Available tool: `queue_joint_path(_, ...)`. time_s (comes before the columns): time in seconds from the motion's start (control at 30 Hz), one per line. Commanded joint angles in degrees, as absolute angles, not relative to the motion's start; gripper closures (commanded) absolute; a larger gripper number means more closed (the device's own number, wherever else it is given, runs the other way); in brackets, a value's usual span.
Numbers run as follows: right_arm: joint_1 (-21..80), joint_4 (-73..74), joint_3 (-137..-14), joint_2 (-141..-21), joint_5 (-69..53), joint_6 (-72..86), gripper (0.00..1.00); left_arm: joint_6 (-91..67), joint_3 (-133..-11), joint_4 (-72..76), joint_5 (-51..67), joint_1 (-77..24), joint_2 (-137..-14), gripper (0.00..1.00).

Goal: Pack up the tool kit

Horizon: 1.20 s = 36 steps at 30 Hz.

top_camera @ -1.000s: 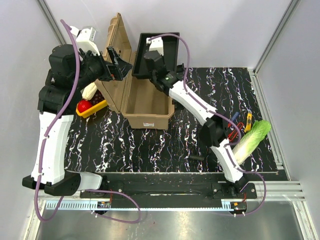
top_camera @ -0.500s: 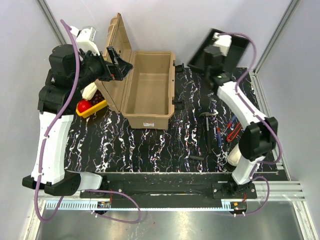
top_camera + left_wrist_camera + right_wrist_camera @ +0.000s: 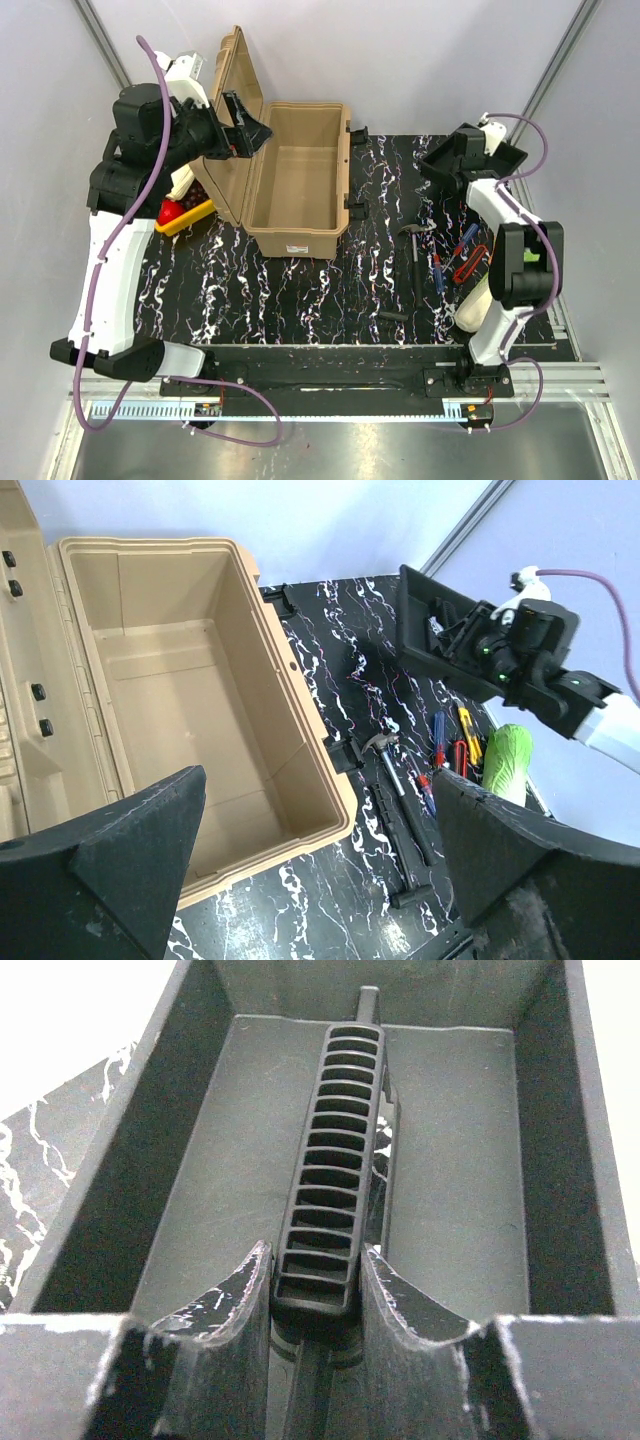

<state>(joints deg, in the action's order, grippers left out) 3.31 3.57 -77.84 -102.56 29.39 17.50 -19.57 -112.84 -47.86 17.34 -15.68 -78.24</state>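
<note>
The tan toolbox (image 3: 295,195) stands open at the centre back, its inside bare, its lid (image 3: 232,100) upright on the left. My left gripper (image 3: 250,118) is open and empty beside the lid, above the box; the left wrist view shows the box (image 3: 190,680) between its wide-spread fingers (image 3: 140,850). My right gripper (image 3: 315,1280) is shut on the ribbed centre handle (image 3: 335,1160) of the black inner tray (image 3: 470,158), held at the back right. A hammer (image 3: 415,235), screwdrivers (image 3: 442,268) and red pliers (image 3: 468,268) lie on the mat.
A yellow tray of fruit (image 3: 183,215) sits left of the toolbox behind the lid. A green cabbage (image 3: 508,760) lies at the right by the tools. A black mallet lies on the mat (image 3: 300,290).
My right arm has swung the black tray from over the toolbox to the back right corner and lowered it. The left gripper shifted slightly by the lid.
</note>
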Motion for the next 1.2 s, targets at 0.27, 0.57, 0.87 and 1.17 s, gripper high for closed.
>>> queue_joint_path(0.27,2.81,-5.89,-88.76,-119.79,23.03,16.62,1.0,-20.3,-116.1,-45.0,19.16,-16.08,-79.45,0.01)
queue_joint_path(0.57,2.29,13.51,-102.38,-127.26,19.08,20.21,1.0,-20.13,-116.54,-45.17,19.6,-16.08,-80.16,0.01)
queue_joint_path(0.87,1.93,25.31,-106.44,-130.52,15.12,24.08,0.94,-20.48,-116.02,-45.35,20.04,-16.0,-79.37,0.01)
queue_joint_path(1.17,1.93,32.07,-109.95,-129.91,14.67,24.52,0.68,-19.16,-115.93,-45.53,19.78,-16.0,-78.05,0.01)
